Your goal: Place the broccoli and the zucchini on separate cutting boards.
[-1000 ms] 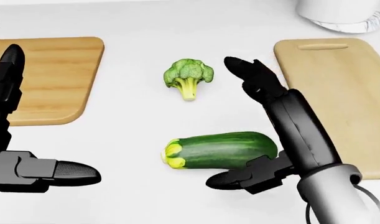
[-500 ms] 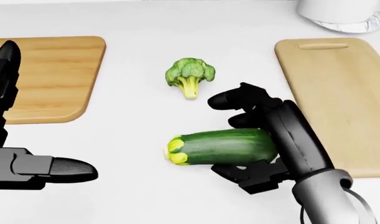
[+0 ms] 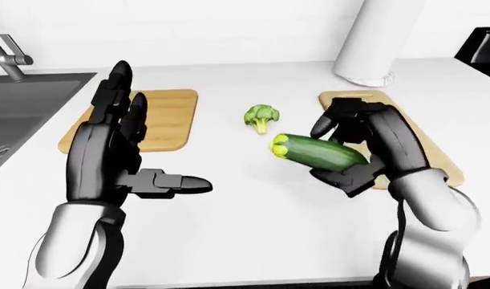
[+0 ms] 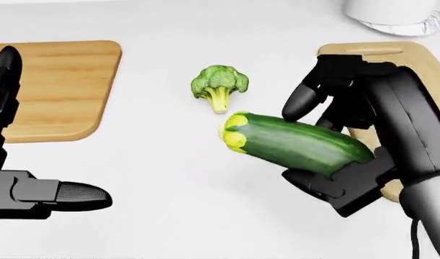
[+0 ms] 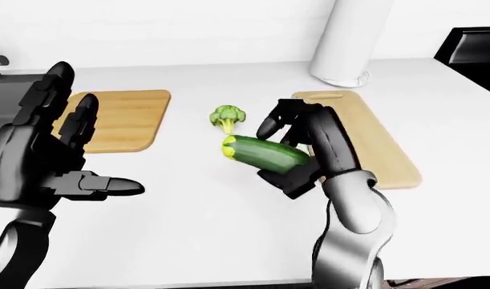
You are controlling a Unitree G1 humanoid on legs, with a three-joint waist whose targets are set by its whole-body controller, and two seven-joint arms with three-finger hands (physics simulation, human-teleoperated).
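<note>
Right hand (image 4: 333,144) grips zucchini (image 4: 292,142); carry it rightward, level, onto the adjacent cutting board (image 4: 414,54). Left hand (image 3: 124,162) open.

Both arms share one build. The left hand (image 3: 120,159) is glossy black, with a broad flat palm block and three thick fingers made of boxy segments that end in rounded, finely textured tips (image 4: 79,195). Below its wrist the forearm (image 3: 72,250) becomes a smooth silver-grey shell, bulging just under the hand. The right hand (image 4: 349,140) is the same black, its back a long curved plate. Under it sits a matching silver forearm (image 5: 353,232), with a thin dark cable looping beside the wrist.
</note>
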